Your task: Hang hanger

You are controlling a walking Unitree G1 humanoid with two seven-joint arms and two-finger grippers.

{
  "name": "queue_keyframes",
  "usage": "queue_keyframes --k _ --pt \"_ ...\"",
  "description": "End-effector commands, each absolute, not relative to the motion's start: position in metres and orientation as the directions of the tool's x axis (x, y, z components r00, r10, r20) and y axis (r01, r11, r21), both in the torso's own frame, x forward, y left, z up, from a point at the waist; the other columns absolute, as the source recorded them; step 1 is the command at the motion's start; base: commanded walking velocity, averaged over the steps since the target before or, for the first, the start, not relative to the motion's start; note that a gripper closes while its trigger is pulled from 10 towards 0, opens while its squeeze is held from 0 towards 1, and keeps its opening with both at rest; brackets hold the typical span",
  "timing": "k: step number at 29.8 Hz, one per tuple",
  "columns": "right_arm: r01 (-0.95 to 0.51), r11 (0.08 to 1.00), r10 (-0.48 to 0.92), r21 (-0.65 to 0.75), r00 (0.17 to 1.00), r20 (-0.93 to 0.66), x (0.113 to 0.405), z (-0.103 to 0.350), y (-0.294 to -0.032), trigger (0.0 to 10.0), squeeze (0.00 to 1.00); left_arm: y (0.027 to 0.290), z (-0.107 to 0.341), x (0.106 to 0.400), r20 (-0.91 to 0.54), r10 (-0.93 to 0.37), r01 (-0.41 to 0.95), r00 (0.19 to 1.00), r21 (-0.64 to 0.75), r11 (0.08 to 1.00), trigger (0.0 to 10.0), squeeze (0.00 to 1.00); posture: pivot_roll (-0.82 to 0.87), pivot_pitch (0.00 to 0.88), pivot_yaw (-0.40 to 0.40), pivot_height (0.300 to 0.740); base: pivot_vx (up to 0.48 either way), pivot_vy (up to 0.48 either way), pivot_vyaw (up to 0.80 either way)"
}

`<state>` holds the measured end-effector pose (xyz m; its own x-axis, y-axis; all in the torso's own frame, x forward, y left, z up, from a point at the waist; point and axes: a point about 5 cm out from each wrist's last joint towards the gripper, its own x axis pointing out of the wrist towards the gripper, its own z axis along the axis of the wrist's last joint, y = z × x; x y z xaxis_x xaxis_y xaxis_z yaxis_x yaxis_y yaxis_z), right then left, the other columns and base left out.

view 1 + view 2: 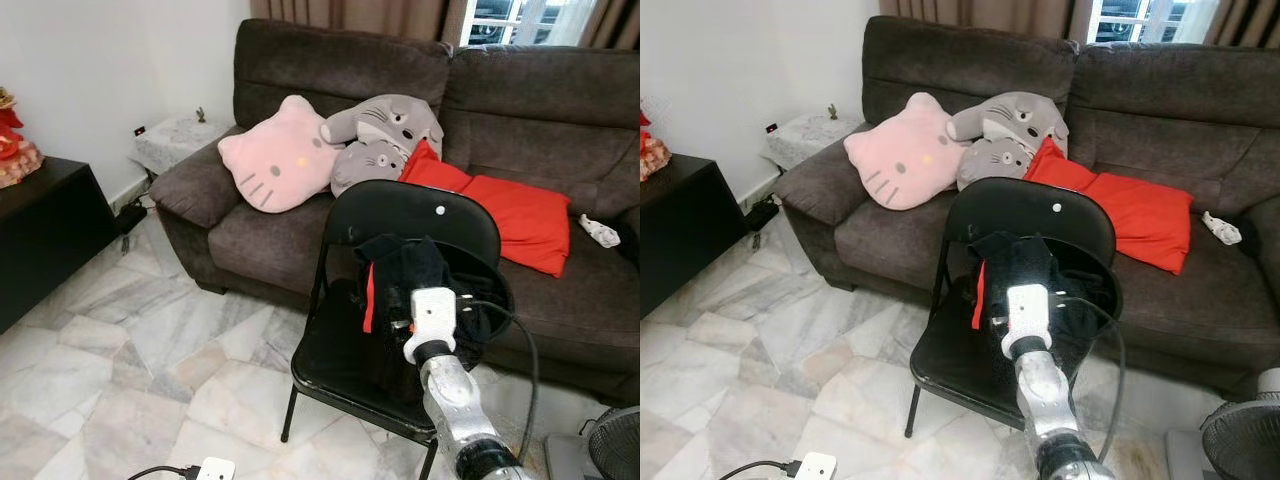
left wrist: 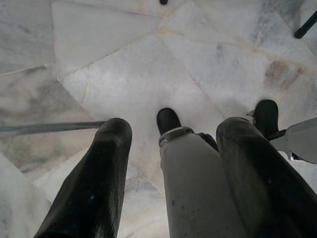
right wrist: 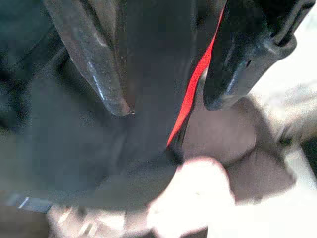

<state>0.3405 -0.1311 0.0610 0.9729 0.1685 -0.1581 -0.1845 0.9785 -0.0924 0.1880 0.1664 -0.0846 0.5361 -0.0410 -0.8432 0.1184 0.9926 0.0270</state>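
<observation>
Black clothing with a red stripe is in front of the open fingers of the right tool, above the seat of a black folding chair before the brown sofa; the left tool is spread over the marble floor

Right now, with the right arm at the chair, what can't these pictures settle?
- Hanger: none made out; the right gripper reaches into a black garment with a red stripe over the folding chair.
- Grip: right wrist view is blurred, so contact with the cloth is unclear.
- Rail or hook: none in view.
- Left gripper hangs over the floor.
</observation>
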Motion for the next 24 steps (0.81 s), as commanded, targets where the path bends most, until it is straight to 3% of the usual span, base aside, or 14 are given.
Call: queue_keyframes --k 1,9,10,24 --pt "-0.232 0.968 0.21 -0.097 0.958 -0.198 0.345 0.064 -0.126 10.0 1.0 0.168 -0.086 0.186 -0.851 -0.034 0.119 0.524 0.034 0.992 10.0 0.0 0.02 0.0 0.033 0.74 0.0 0.0 0.0" --pt "-0.217 0.966 0.178 -0.141 0.953 -0.246 0.347 0.061 -0.129 10.0 0.99 0.168 -0.086 0.185 -0.852 -0.036 0.117 0.522 0.029 0.993 10.0 0.0 0.02 0.0 0.03 0.74 0.0 0.0 0.0" --pt "-0.212 0.967 0.171 -0.143 0.952 -0.256 0.346 0.059 -0.131 10.0 0.0 0.168 -0.086 0.185 -0.853 -0.037 0.118 0.521 0.029 0.993 10.0 0.0 0.02 0.0 0.03 0.74 0.0 0.0 0.0" --pt "-0.184 0.967 0.118 -0.174 0.936 -0.332 0.341 0.048 -0.139 10.0 0.0 0.168 -0.086 0.185 -0.853 -0.039 0.122 0.52 0.029 0.992 10.0 0.0 0.02 0.0 0.035 0.74 0.0 0.0 0.0"
